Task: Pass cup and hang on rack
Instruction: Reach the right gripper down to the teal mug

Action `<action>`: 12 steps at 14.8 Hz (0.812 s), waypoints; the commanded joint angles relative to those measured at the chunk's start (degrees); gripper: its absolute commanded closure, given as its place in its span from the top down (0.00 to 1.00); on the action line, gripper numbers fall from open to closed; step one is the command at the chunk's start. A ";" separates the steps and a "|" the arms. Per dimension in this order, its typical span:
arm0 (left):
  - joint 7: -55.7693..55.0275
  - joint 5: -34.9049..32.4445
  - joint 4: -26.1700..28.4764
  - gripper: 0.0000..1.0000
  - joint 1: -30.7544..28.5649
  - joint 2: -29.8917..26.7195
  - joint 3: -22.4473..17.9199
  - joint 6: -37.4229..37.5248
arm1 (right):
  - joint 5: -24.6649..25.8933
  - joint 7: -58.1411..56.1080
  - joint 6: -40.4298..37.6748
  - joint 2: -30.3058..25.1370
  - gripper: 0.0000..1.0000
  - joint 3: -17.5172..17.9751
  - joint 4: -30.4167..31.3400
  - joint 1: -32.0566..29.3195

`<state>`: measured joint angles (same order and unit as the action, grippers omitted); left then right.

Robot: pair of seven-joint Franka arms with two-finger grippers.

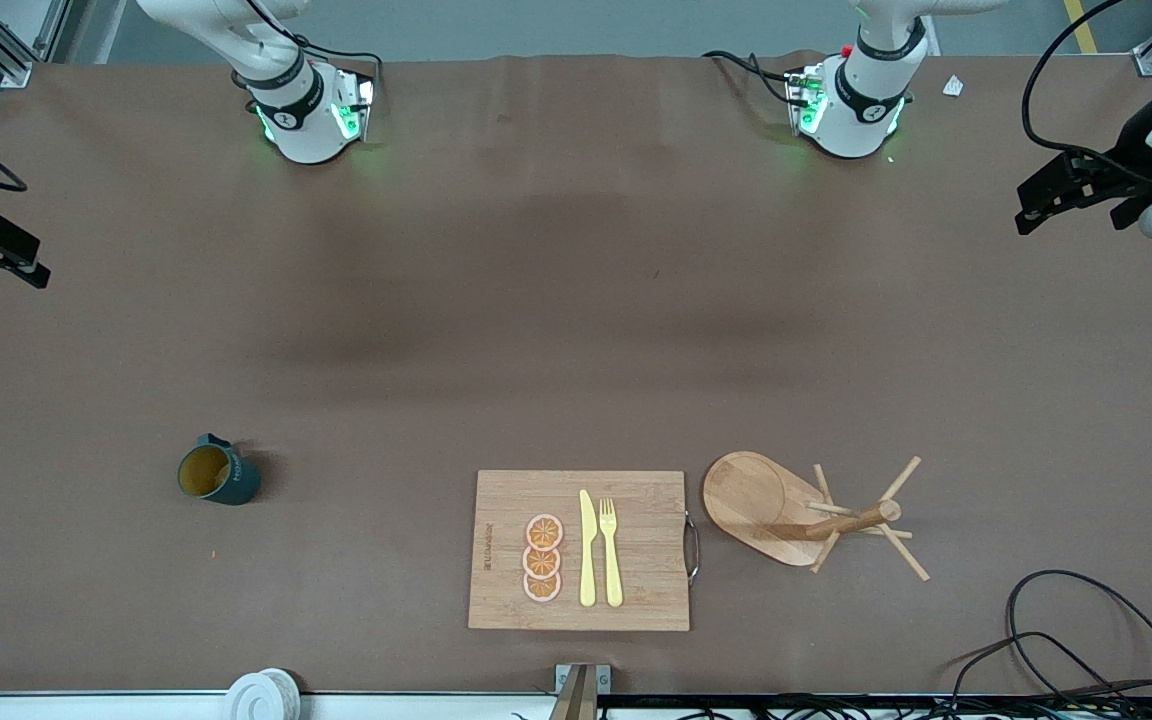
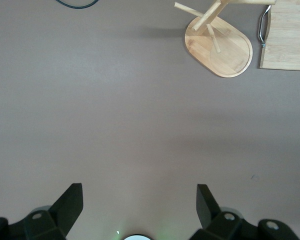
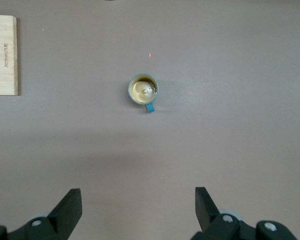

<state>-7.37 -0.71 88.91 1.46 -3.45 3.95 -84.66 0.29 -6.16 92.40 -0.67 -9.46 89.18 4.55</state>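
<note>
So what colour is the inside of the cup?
Yellowish-tan, inside a dark teal outer wall. The cup shows it best in the right wrist view, looking straight down into it.

High front camera facing both bases, each wrist camera looking straight down from high up, all sharing the cutting board (image 1: 579,550).

My right gripper (image 3: 138,207) hangs with fingers (image 3: 70,207) spread wide over bare brown table (image 3: 230,140). The cup (image 3: 143,90) stands upright, mouth up. A cutting board (image 3: 2,55) corner shows well apart from it
</note>
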 commanded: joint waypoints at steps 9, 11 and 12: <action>-0.89 -0.43 -6.81 1.00 0.12 5.73 -0.26 0.73 | -1.59 0.18 7.06 9.44 1.00 1.02 -0.50 2.48; -2.65 -0.17 -6.82 1.00 0.03 6.00 -0.08 0.64 | -5.80 -0.42 10.15 14.45 1.00 0.93 -0.32 2.05; -2.65 0.01 -6.82 1.00 0.03 6.44 -0.17 0.64 | -6.35 -0.61 11.12 16.56 1.00 0.93 -0.32 1.52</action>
<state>-9.16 -0.74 84.09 1.46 1.60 3.79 -84.83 -3.72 -6.14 102.13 11.27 -8.33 89.96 7.07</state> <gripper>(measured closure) 0.000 0.000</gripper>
